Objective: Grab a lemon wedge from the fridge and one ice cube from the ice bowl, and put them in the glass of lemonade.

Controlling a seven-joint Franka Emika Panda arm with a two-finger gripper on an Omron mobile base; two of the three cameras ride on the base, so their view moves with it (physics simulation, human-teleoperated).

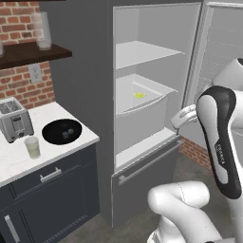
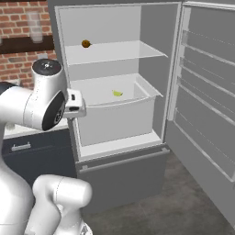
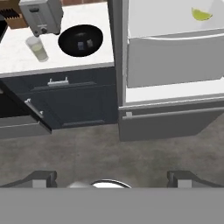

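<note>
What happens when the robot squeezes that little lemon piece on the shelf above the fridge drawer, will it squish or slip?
The lemon wedge looks tiny and curved, so it is probably light and may slip or rock when pinched. It lies loose on the shelf above the drawer, so a nudge would likely slide it.

Silver toaster standing upright on the white countertop, at the upper left of the hand view, far ahead of the finger tips and left of them. Dark navy cabinet below the countertop, with a pale bar-handled drawer; a lower drawer front juts outward, ahead and left of the left finger tip. Brick wall carrying a white outlet and a dark wooden shelf bearing a tall frosted glass. Small round orange-brown ball on an upper shelf. Grey-brown floor directly ahead of both finger tips.
</note>
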